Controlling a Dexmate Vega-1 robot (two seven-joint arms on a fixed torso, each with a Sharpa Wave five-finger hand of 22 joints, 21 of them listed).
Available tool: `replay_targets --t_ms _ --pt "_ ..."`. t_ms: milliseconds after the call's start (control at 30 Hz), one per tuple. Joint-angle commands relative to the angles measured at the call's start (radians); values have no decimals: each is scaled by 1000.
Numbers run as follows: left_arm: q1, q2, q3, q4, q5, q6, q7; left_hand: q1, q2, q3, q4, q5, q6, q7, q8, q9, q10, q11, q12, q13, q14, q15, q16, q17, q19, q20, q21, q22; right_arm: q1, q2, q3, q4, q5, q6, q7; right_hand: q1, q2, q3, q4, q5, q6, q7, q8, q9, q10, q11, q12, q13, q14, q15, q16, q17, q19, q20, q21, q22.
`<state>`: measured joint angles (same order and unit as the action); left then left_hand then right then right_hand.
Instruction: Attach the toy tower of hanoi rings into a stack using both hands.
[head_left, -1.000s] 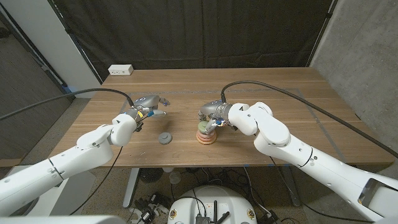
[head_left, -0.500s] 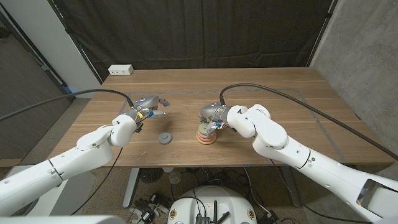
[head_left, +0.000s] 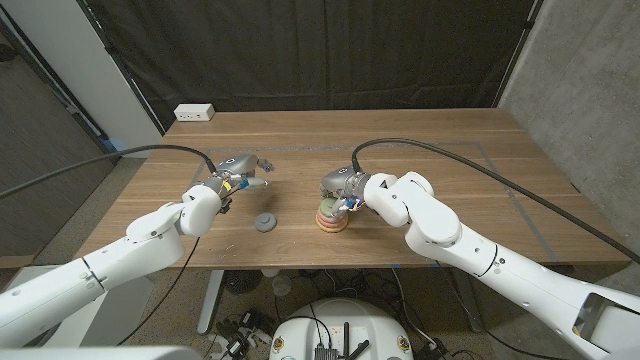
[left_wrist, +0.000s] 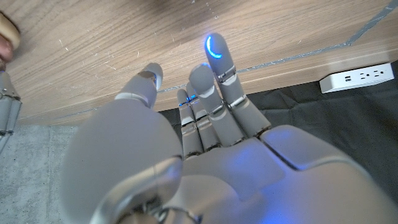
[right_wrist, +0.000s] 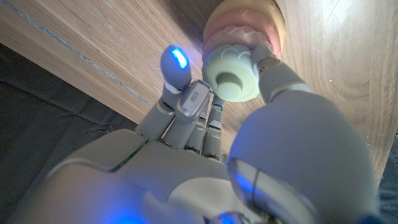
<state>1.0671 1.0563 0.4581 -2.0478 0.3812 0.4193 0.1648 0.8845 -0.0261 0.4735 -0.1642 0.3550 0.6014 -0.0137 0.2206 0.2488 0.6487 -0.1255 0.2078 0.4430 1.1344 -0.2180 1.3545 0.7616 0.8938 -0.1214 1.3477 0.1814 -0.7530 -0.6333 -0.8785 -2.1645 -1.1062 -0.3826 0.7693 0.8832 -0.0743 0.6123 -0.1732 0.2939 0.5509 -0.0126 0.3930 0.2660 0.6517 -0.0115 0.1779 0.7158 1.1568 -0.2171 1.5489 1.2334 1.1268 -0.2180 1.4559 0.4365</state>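
Observation:
A stack of rings (head_left: 329, 218) stands near the table's front middle, a tan base under a pink ring (right_wrist: 244, 23). My right hand (head_left: 341, 190) is over the stack and pinches a pale green ring (right_wrist: 231, 76) on top, between its thumb and fingers. A loose grey ring (head_left: 265, 221) lies on the table to the left of the stack. My left hand (head_left: 236, 174) hovers behind the grey ring, apart from it, fingers (left_wrist: 214, 68) spread and holding nothing.
A white power strip (head_left: 194, 113) lies at the table's far left edge, also seen in the left wrist view (left_wrist: 360, 78). Thin tape lines cross the wooden table (head_left: 440, 140). Dark curtains hang behind.
My right hand has settled slightly lower and to the left over the stack, with its arm shifting a little. The left hand and the grey ring have not moved.

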Motion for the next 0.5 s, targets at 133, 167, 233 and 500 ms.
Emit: replay_targets --t_ms 133,167,233,500 --pt "-7 -6 7 7 0 1 0 -2 7 13 1 7 10 0 -1 3 11 0 -2 1 2 1 6 2 0 -85 -3 2 -12 -10 23 -8 -9 25 6 2 11 -2 8 -1 -13 -77 -18 25 35 -147 -6 -14 -31 -1 -4 3 4 -4 -20 -41" --pt "-7 -6 7 7 -1 1 0 -2 4 12 0 6 10 0 -1 3 13 -1 -1 1 2 0 6 2 0 -85 -3 3 -11 -11 23 -8 -13 26 8 -3 0 -4 7 -4 -29 -76 -22 28 10 -151 -7 -18 -38 -1 -6 3 2 -4 -23 -47" --pt "-7 -6 8 7 0 1 0 -1 3 12 -1 6 11 -1 -1 3 12 -2 -1 2 2 1 6 2 0 -85 -2 3 -12 -13 22 -11 -23 29 10 -13 -16 -8 8 -9 -56 -72 -32 32 -14 -147 -6 -22 -50 0 -8 3 -3 -4 -27 -53" --pt "-9 -5 7 9 -1 -5 1 -2 3 13 0 6 13 -1 0 4 13 0 -2 2 3 0 6 2 0 -84 -1 3 1 -8 18 -12 -66 28 75 -42 -60 -13 11 -32 -162 -51 -78 38 -136 -133 -4 -41 -96 0 -19 2 -20 -4 -37 -65"
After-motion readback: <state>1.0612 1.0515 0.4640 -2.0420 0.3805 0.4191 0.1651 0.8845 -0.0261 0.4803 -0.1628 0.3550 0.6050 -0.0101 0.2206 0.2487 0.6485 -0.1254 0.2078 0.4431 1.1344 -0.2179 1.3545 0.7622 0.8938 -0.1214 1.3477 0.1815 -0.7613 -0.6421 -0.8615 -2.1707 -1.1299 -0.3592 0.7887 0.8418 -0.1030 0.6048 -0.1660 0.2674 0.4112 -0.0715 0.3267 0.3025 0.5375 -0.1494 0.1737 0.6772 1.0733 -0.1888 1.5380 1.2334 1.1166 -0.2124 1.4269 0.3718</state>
